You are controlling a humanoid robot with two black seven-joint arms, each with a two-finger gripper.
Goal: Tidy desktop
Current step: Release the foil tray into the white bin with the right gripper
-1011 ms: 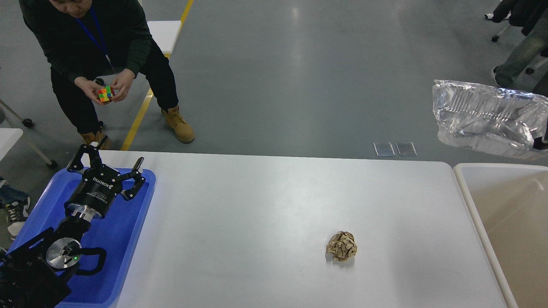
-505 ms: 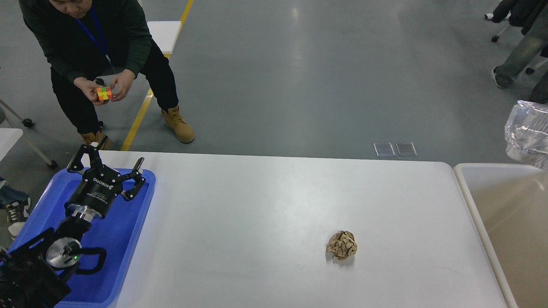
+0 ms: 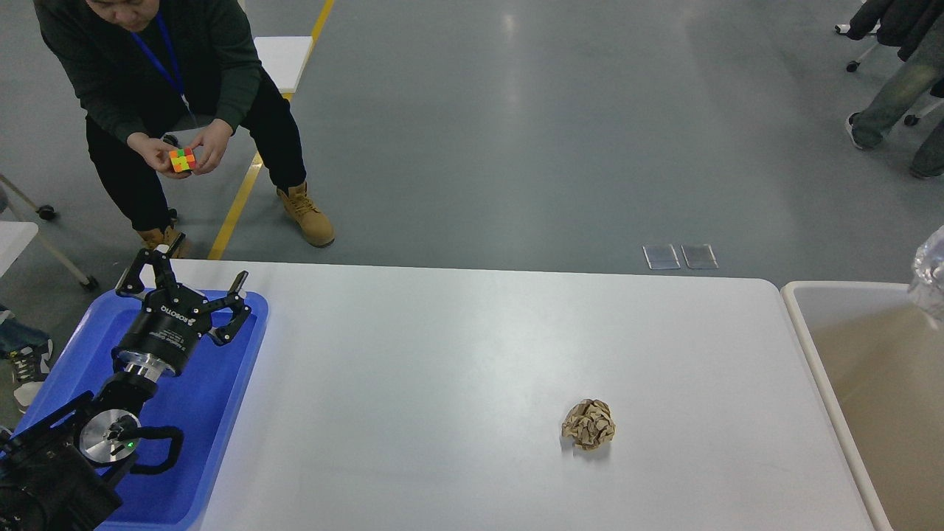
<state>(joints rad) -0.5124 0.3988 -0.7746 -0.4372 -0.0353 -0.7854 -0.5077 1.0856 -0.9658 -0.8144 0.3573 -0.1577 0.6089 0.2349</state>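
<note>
The white desktop (image 3: 442,369) fills the lower part of the head view. A crumpled brown paper ball (image 3: 588,424) lies on it, right of the middle. My left gripper (image 3: 193,269) is open and empty, hovering over the far end of the blue tray (image 3: 214,413) at the left edge. A corner of a crinkled clear plastic package (image 3: 931,274) shows at the right edge, above the beige bin (image 3: 804,324). My right gripper is out of view.
A person (image 3: 169,88) crouches beyond the table's far left corner, holding a coloured puzzle cube (image 3: 181,160). The beige bin stands against the table's right side. Other people's legs show at the top right.
The clear plastic package has moved right and down, almost out of view above the bin. The left arm and paper ball have not moved.
</note>
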